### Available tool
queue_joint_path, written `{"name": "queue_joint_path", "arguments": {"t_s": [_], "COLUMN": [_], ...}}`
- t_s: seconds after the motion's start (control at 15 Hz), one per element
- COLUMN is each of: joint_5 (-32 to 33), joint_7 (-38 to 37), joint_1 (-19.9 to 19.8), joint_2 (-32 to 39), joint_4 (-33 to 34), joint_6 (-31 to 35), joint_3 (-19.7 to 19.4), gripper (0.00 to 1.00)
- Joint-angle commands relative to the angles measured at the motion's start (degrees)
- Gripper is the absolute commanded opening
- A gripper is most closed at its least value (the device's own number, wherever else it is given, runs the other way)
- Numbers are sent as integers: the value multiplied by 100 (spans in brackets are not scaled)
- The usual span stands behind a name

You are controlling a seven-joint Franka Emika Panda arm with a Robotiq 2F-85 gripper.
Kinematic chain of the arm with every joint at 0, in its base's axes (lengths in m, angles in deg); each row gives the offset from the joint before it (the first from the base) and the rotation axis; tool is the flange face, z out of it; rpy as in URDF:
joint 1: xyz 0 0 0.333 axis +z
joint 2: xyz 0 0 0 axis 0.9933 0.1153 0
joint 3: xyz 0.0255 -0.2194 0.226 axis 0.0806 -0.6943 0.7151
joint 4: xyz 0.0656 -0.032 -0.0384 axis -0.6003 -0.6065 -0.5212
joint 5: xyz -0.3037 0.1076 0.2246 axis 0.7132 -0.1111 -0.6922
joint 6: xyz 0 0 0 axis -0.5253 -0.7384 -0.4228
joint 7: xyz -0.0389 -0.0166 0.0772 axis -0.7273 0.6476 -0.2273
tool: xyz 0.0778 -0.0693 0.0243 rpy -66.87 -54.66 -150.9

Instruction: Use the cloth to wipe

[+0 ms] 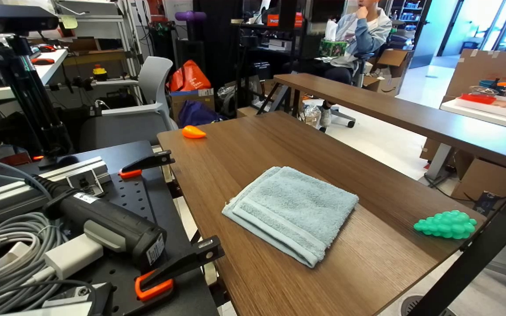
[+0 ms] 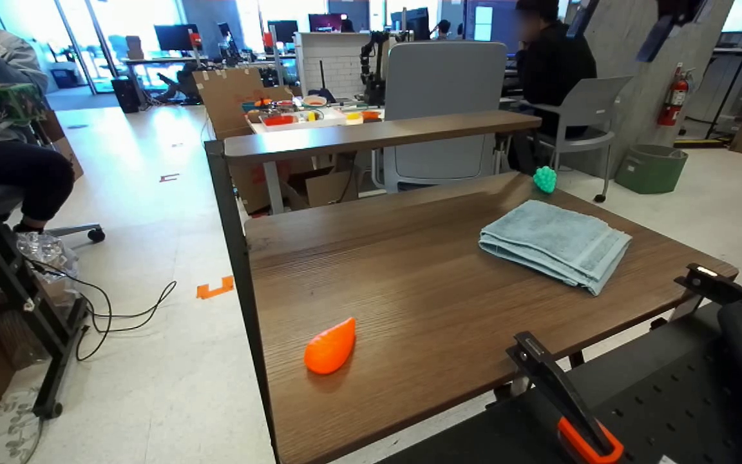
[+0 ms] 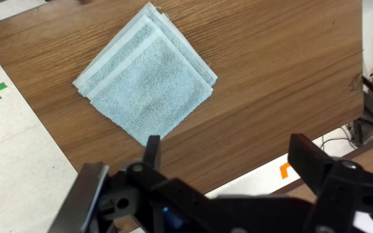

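Observation:
The cloth is a light blue-grey folded towel. It lies flat on the brown wooden table in both exterior views and in the wrist view. My gripper shows in the wrist view and at the top right of the second exterior view. Its two black fingers are wide apart with nothing between them. It is above the table, and its left fingertip overlaps the cloth's near corner in the picture. The cloth is not between the fingers. The gripper's exact height above the cloth cannot be told. The gripper is partly in sight in the second exterior view.
An orange drop-shaped object and a green bumpy grape-like toy lie at opposite ends of the table. Clamps hold along the black bench beside it. A second wooden table stands behind.

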Motion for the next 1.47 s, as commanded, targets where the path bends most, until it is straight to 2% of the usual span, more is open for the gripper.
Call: {"name": "queue_joint_path", "arguments": {"t_s": [0.0,0.2,0.53,0.67,0.73,1.13,1.4], "joint_5": [499,1250,1959,1959,1762,1814,1783], "joint_7": [-1095,-2177,-3282,-3337,-3099,-3190,-3460], "joint_1": [35,109,425,486,413,509,690], "joint_2": [867,1663,2746,3008,2757,3067,3631], "joint_4": [-69,42,502,662,418,698,1055], "joint_6": [1168,1710,1777,1751,1752,1652,1729], "joint_3": [340,326,-165,-285,-177,-287,-275], "gripper": [100,100,100,100,100,100,100]}}
